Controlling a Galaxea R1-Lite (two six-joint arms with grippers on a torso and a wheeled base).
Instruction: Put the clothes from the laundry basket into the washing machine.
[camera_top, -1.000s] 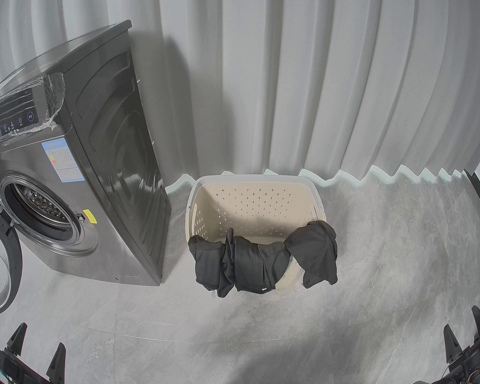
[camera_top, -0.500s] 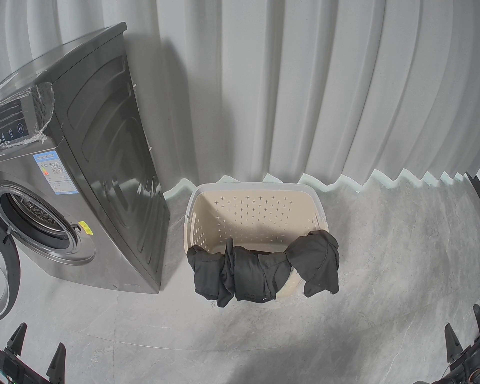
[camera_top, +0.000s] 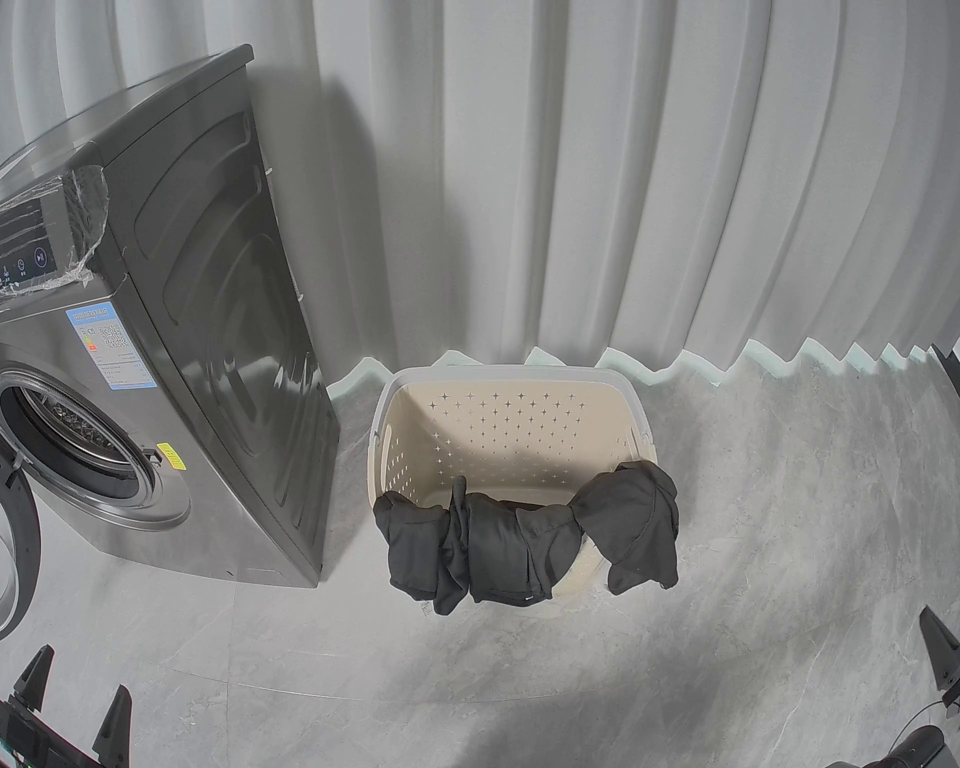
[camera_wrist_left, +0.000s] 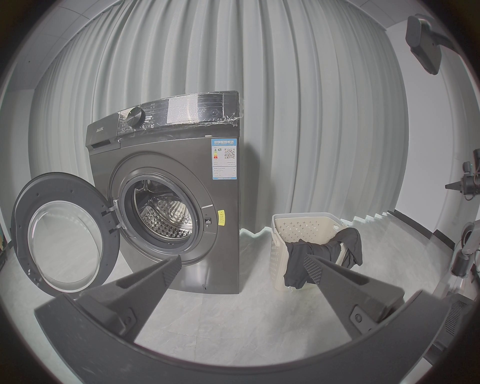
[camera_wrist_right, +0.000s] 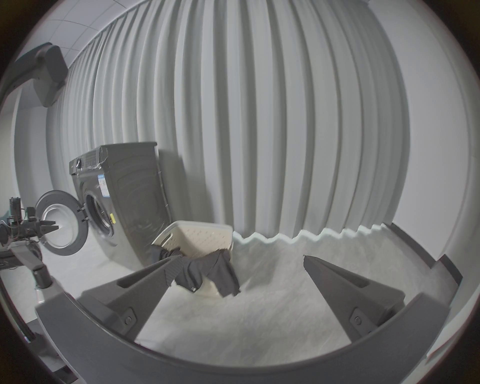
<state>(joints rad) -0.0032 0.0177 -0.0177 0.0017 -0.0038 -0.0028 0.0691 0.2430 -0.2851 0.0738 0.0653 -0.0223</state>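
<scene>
Plainly, both pincers are held wide apart and nothing is gripped by either. The left gripper (camera_wrist_left: 241, 260) is kept low at the near left of the head view, in front of the washing machine (camera_top: 190, 330). The right gripper (camera_wrist_right: 241, 261) is rising at the near right, well apart from the laundry basket (camera_top: 512, 385).

The dark clothes (camera_top: 520, 540) are draped over the basket's near rim and hang partly down its outer wall, with one bunch gathered at the rim's right corner. Behind them the basket's pale inner wall, pierced with small star-shaped holes, can be seen.

The basket is set on the grey floor (camera_top: 780, 500), near the machine and to the robot's right of it, in front of a white pleated curtain (camera_top: 600, 180). The machine's round door (camera_wrist_left: 65, 235) is swung wide open, and the steel drum (camera_wrist_left: 165, 215) is exposed through the opening. Clear film (camera_top: 95, 205) is wrapped over the control panel (camera_top: 30, 250) at the machine's top front.
</scene>
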